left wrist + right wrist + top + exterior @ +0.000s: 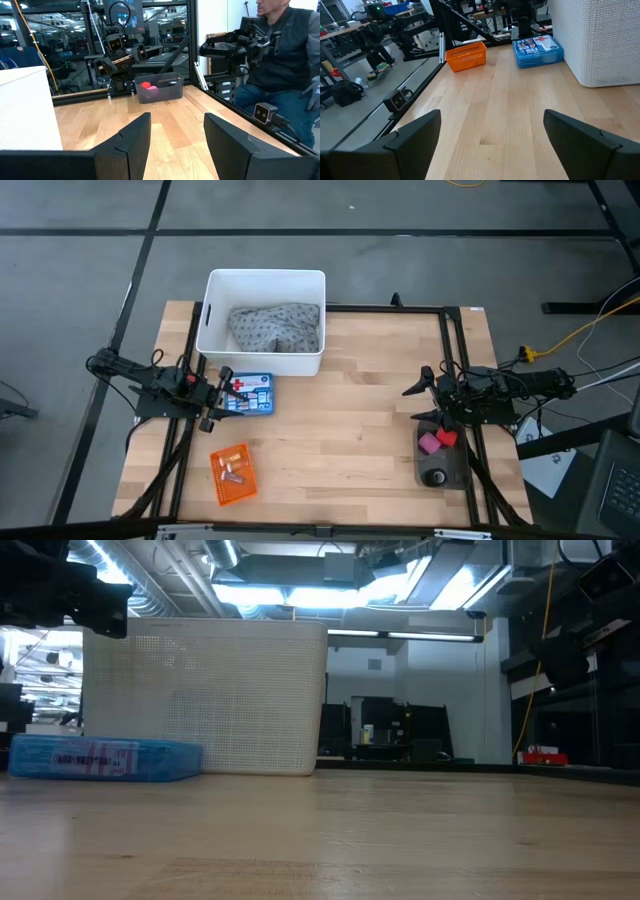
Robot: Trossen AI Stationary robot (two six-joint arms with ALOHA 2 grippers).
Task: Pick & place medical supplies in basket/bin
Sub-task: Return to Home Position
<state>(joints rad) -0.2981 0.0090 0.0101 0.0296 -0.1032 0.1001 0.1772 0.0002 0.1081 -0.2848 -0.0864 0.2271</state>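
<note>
Both claws are open and empty, the left gripper [176, 122] beside the blue box [252, 395], the right gripper [492, 117] beside the dark tray [456, 463] holding the rolls [430, 443], the grey pack [275, 328] lying in the white tub [262, 277], nearer the left arm

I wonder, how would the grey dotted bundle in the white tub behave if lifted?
The grey dotted bundle looks crumpled and folded, so probably floppy, drooping from a pinch. It fills the white tub loosely, suggesting light for its size; unlikely to roll.
</note>
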